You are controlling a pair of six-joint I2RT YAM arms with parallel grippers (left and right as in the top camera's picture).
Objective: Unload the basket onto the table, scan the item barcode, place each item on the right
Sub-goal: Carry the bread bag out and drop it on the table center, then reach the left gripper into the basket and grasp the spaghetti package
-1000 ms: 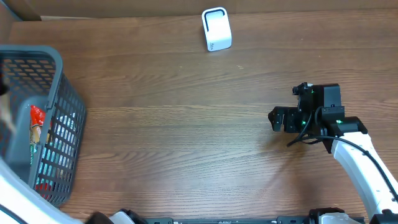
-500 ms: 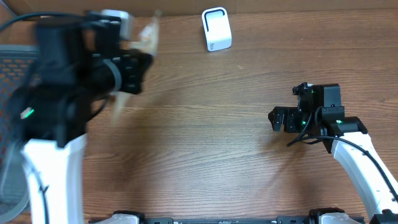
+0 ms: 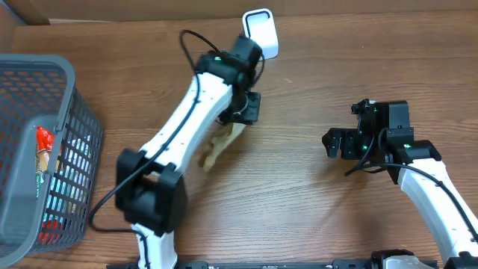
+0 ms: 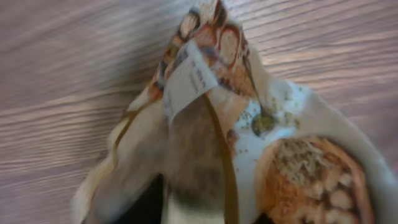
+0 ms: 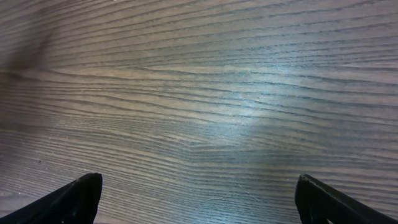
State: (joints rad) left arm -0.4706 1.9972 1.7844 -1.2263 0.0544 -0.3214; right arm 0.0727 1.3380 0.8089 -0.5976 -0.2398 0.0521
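Observation:
The item is a cream snack packet printed with food pictures and bearing a white label. It shows blurred over the table just below my left gripper. In the left wrist view the packet fills about half the frame and lies against a dark finger. I cannot tell whether the jaws still pinch it. The white scanner stands upright at the table's far edge, just beyond the left gripper. My right gripper rests at the right side, open over bare wood.
A grey mesh basket sits at the left edge with red packets inside. The left arm stretches diagonally across the table's middle. Brown wood shows between the two arms.
The left arm swung from the basket side across to the scanner, carrying the packet. The packet now hangs lower, nearer the table. The right arm has not moved.

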